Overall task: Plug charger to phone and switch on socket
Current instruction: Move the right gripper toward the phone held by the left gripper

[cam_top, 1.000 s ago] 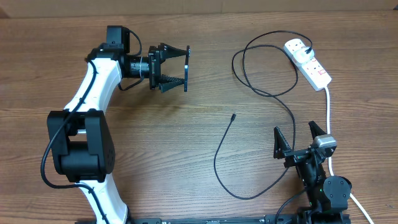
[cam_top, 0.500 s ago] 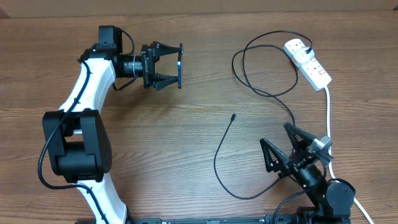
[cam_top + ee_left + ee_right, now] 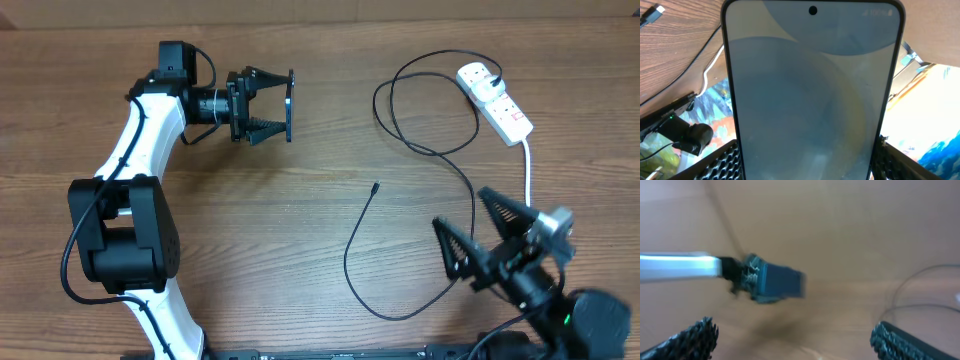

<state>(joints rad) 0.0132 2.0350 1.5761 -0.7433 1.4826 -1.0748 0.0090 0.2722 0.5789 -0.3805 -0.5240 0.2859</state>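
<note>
My left gripper (image 3: 284,105) hangs above the table's far left, shut on the phone (image 3: 290,104), which shows edge-on from overhead. The left wrist view is almost filled by the phone's (image 3: 810,90) pale screen, held between the fingers (image 3: 722,160). The charger's connector tip (image 3: 375,186) lies mid-table. Its thin black cable (image 3: 347,262) loops toward the near edge, then runs up to a plug in the socket (image 3: 497,100), a white strip at the far right. My right gripper (image 3: 459,207) stands open and empty at the near right, right of the cable loop. The right wrist view is blurred.
A thick white lead (image 3: 528,175) runs from the socket down past my right arm. The black cable makes a large loop (image 3: 400,110) left of the socket. In the blurred right wrist view my left arm (image 3: 675,266) shows across bare wood.
My right gripper has swung to the right and tilted, still open. The left gripper with the phone shifted slightly up and left early on, then held still.
</note>
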